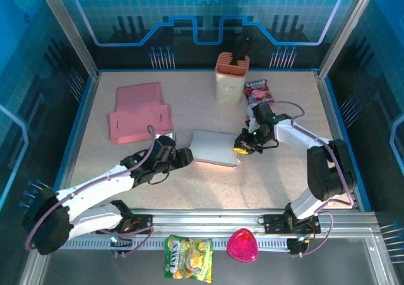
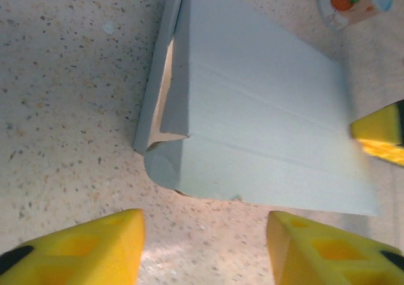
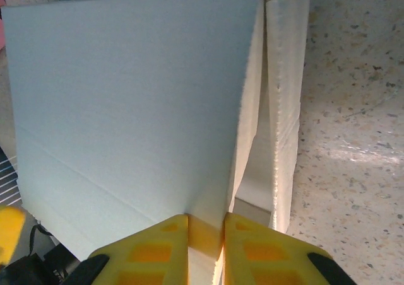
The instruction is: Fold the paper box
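- Right pincer (image 3: 206, 234) was clenched on the grey paper box (image 3: 126, 108), pinching the edge of its top panel between both fingers.
- Left pincer (image 2: 203, 231) stood released, fingers spread wide, with the box's folded corner just ahead of its tips, not touching.
- Seen from above, the box lay on the desk (image 1: 202, 108) between the two pincers; pink cardboard (image 1: 136, 111) lay beyond the left one.

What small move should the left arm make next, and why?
Probably ease the open left gripper forward onto the near corner of the grey box: the right gripper pinches a panel at its other side, while the left sits just short.
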Motion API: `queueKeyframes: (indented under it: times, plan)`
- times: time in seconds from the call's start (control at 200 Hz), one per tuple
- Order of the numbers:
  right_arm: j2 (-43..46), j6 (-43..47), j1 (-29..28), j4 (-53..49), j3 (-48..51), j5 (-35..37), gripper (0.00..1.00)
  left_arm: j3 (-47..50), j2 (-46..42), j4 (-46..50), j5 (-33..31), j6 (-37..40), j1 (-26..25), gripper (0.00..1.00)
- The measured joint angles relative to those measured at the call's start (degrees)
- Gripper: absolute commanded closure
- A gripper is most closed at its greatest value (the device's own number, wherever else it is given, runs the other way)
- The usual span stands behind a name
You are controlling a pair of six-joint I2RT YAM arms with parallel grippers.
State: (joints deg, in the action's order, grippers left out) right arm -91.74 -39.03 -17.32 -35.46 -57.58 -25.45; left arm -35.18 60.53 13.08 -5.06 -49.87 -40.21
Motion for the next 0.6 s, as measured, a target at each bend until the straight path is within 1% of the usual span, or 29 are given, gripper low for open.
queueKeyframes:
  times: [0.075,0.185,0.3,0.45,0.595]
  plan:
    - [-0.28,0.61,-0.02,-0.52,-0.04,0.48,0.8,-3.06,-0.81,2.6,0.57,-0.04,1.38,0.41]
    - [-1.05,1.7,-0.02,-1.55,-0.28,1.2,0.79,-7.3,2.21,3.41,3.56,0.04,6.12,0.41]
    - [-2.23,2.95,-0.04,-2.67,-1.22,1.6,0.79,-11.98,11.28,3.48,6.75,1.11,9.92,0.41]
    - [-2.99,4.2,-0.04,-3.52,-1.81,2.58,0.78,-17.97,23.61,3.1,10.47,3.32,11.61,0.45]
    - [-3.8,4.85,-0.04,-4.22,-2.25,2.99,0.78,-19.85,31.65,1.62,12.98,4.87,12.94,0.51]
